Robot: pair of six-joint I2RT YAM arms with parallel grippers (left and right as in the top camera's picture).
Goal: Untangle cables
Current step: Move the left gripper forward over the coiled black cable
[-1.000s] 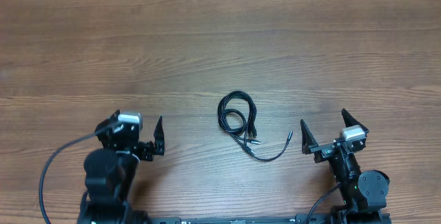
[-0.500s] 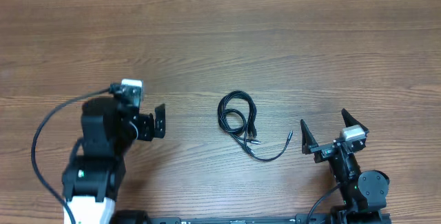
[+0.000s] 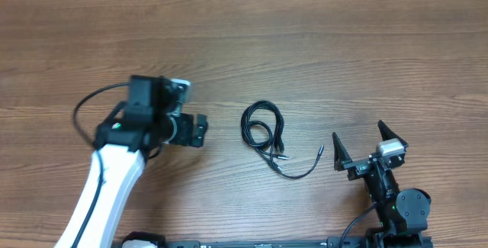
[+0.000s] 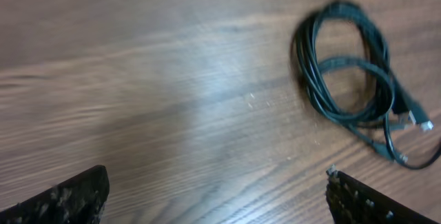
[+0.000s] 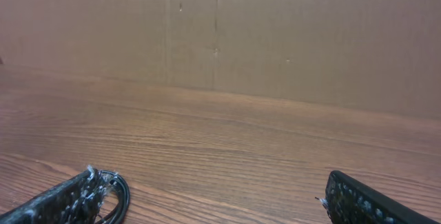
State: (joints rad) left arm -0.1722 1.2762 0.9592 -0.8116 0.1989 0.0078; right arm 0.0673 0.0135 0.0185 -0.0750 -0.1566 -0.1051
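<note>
Two cables (image 4: 348, 62), perhaps more, lie tangled on the table (image 3: 305, 49).

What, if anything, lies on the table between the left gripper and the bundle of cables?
Nothing visible does. In the overhead view, only bare table separates the open left gripper from the cables. The left wrist view shows plain wood there too.

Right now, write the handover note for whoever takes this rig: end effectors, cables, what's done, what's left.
Left end effector: open, empty, just left of the cables, not touching them.
Right end effector: open, empty, right of the cables, near its base.
Cables: one looped bundle mid-table, plug ends trailing toward the right arm.
Done: nothing separated.
Left: grip the bundle and pull the cords apart.
</note>
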